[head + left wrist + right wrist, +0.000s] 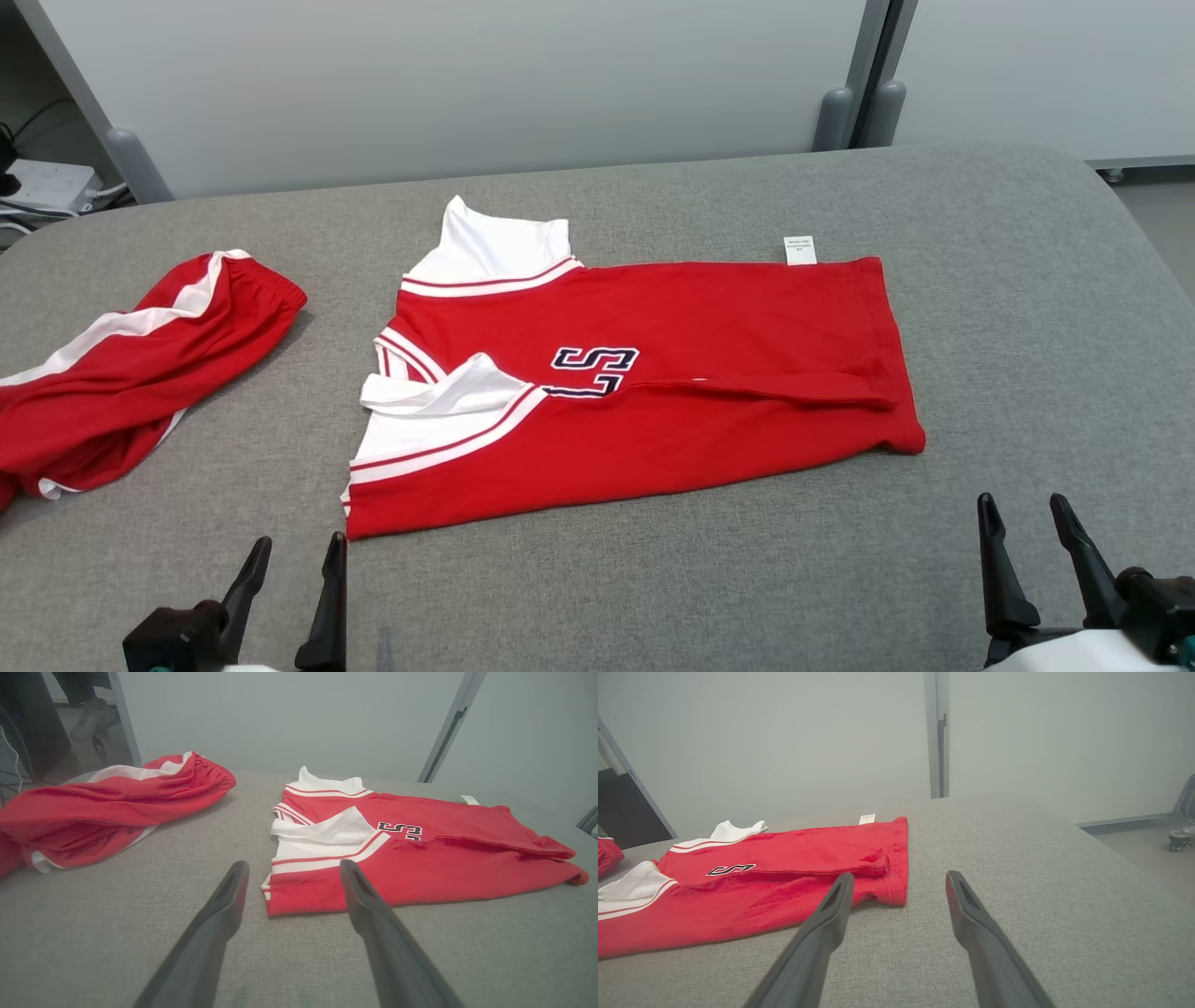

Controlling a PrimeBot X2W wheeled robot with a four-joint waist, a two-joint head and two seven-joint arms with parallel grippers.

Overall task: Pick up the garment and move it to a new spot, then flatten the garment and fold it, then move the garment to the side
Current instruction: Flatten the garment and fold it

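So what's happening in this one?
Nothing is held right now. The left pincer and right pincer are open at the near edge of the grey table, clear of the cloth. The red jersey lies partly folded in the middle; a second red garment sits bunched to its left.

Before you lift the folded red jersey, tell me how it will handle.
The red jersey lies limp in soft creases, so it will probably droop and unfold if lifted by one edge. It looks thin, so likely light. On the fabric-covered table, a push would probably bunch it rather than slide it.
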